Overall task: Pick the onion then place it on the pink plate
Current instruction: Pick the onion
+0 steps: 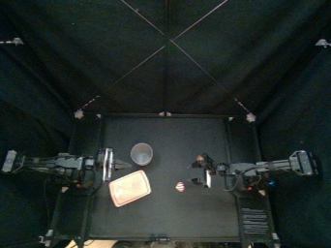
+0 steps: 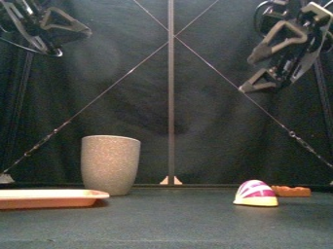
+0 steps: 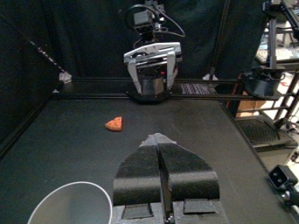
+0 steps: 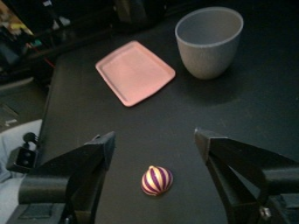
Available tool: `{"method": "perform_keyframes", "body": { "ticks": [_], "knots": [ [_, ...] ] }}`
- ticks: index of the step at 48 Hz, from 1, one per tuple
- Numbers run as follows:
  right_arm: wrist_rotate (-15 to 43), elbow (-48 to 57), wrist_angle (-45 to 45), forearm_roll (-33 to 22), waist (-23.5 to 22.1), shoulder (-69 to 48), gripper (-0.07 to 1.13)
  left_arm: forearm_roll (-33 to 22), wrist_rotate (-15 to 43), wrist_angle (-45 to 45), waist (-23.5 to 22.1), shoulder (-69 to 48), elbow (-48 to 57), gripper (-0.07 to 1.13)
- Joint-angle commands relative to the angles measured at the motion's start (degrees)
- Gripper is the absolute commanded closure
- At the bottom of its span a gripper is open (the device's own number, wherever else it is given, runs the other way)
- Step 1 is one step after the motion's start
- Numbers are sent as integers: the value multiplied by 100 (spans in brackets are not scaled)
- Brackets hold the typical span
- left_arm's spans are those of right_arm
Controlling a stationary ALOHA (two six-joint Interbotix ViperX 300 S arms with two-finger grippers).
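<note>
The striped onion lay right of centre on the bench, tip seemingly leftward, just left of the nearer right pincer, jaws wide apart; the left pincer, jaws together, hung beyond the pink plate.

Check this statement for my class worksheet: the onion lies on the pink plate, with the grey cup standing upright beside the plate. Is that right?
Not quite. The onion lies on the bare table, apart from the pink plate; the top view shows the gap between them. The grey cup does stand upright beside the plate.
</note>
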Motion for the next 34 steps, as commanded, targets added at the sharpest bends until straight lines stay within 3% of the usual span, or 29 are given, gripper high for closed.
{"method": "perform_keyframes", "body": {
  "ticks": [1,15,34],
  "knots": [
    [-18,-132,-44,-105,35,545,5,-9,-9,-35,88,26,-18,100],
    [-9,-563,105,-562,264,2136,5,-18,-26,-26,237,26,141,100],
    [9,-1099,492,-756,448,3173,5,-141,-18,-26,281,26,246,100]
  ]
}}
